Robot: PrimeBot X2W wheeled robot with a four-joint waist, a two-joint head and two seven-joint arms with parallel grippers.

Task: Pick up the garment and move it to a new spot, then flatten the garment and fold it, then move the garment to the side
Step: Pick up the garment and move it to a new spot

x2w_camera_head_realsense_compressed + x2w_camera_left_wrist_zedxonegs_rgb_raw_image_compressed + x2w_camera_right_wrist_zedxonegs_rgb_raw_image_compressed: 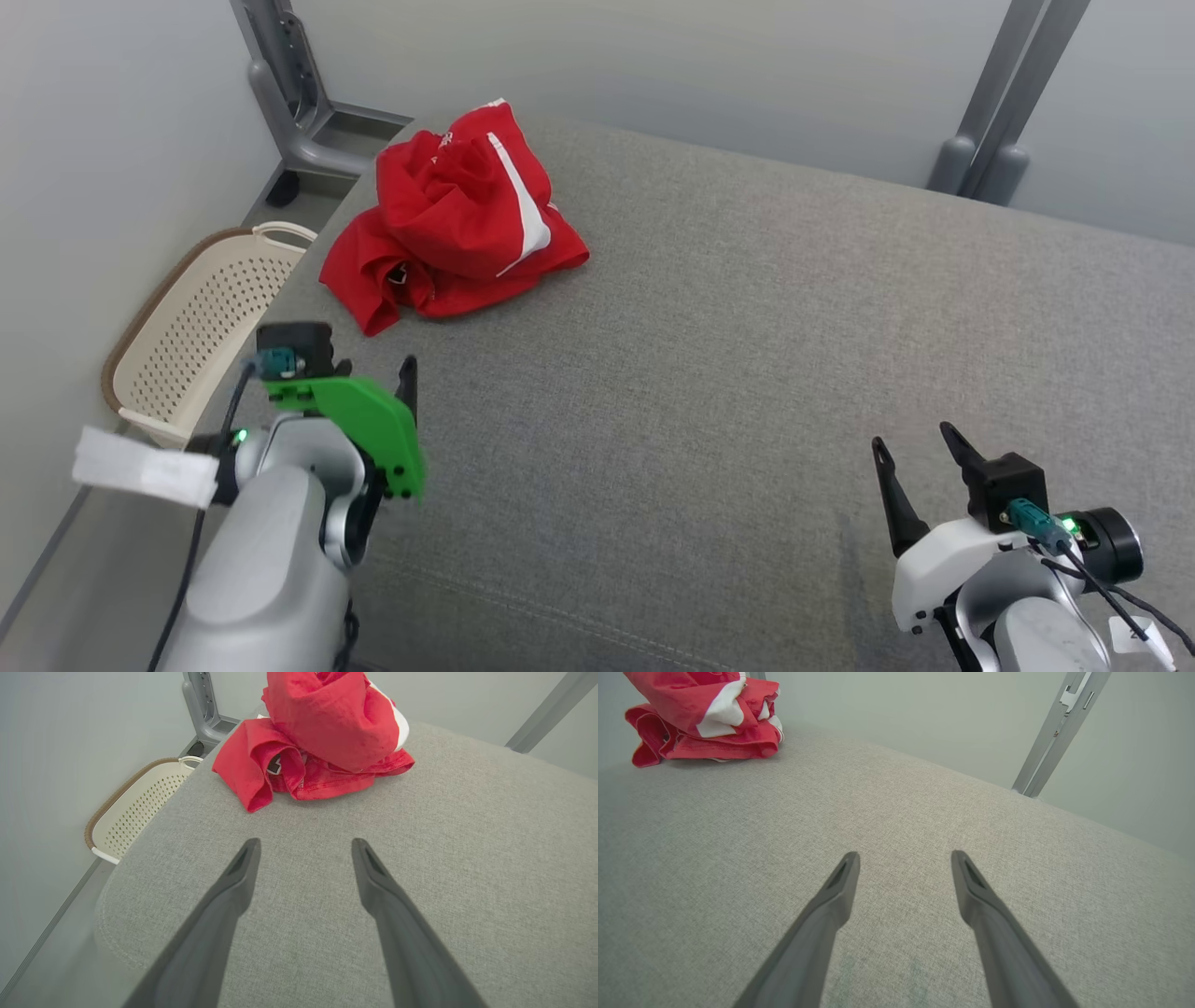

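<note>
Toward the far left, garment [457, 215] lies dead ahead of my left claw [303, 845], right claw [913, 437] farther; both wide, empty.

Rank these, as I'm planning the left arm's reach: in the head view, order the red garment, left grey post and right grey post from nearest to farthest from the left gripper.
1. Red garment, ahead of the left gripper, far left of the grey surface.
2. Left grey post, behind the garment, past the corner.
3. Right grey post, far back right.
</note>
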